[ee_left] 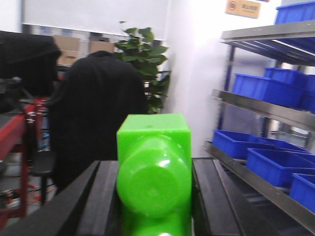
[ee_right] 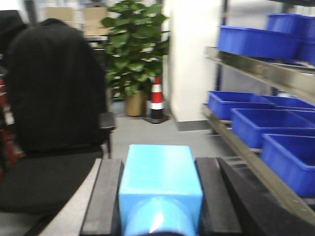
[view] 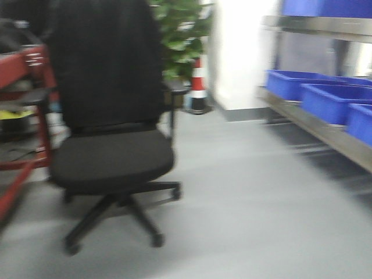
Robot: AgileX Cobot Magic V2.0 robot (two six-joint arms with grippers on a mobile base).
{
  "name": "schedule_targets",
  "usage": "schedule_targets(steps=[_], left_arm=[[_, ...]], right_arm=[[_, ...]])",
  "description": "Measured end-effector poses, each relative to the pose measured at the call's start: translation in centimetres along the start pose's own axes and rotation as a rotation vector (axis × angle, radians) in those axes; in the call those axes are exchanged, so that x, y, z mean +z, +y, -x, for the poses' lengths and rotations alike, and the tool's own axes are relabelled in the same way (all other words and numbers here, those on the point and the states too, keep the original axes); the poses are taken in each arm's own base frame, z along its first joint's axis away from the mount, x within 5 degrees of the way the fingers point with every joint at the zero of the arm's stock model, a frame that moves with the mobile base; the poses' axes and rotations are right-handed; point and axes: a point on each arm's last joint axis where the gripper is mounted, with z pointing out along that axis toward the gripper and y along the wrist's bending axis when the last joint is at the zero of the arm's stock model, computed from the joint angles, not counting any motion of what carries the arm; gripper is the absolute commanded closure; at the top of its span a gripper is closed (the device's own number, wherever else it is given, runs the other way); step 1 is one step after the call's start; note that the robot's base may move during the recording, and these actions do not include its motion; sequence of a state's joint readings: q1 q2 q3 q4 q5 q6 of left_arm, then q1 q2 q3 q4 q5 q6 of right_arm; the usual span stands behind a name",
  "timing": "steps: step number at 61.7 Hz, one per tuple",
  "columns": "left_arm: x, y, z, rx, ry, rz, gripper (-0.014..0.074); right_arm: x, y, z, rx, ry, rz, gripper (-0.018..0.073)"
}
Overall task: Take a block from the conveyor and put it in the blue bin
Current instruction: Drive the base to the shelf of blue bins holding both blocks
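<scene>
Left gripper: held level, facing forward, jaws clamped on green block.
Right gripper: held level, facing forward, jaws clamped on light-blue block.
Blue bins: on shelf, ahead-right of both grippers.
Black chair: ahead-left.

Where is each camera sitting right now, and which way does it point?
Front view: sits low, faces ahead over grey floor at a black office chair; blue bins on the right; no robot parts show.
Left wrist: behind the left gripper, looking along its fingers, shut on a green block.
Right wrist: behind the right gripper, shut on a light blue block.
All three share the chair, potted plant and bins, so face alike.
</scene>
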State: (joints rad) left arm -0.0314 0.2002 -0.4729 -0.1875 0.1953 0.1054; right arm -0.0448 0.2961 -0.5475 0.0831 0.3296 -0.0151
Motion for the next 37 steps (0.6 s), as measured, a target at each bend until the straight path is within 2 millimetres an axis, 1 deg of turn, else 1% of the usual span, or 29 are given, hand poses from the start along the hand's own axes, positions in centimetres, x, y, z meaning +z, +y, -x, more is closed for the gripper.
schedule_targets(steps=[37], left_arm=[[0.00, 0.00, 0.00, 0.000, 0.000, 0.000, 0.0707]], right_arm=[[0.01, 0.00, -0.02, -0.002, 0.001, 0.000, 0.0727]])
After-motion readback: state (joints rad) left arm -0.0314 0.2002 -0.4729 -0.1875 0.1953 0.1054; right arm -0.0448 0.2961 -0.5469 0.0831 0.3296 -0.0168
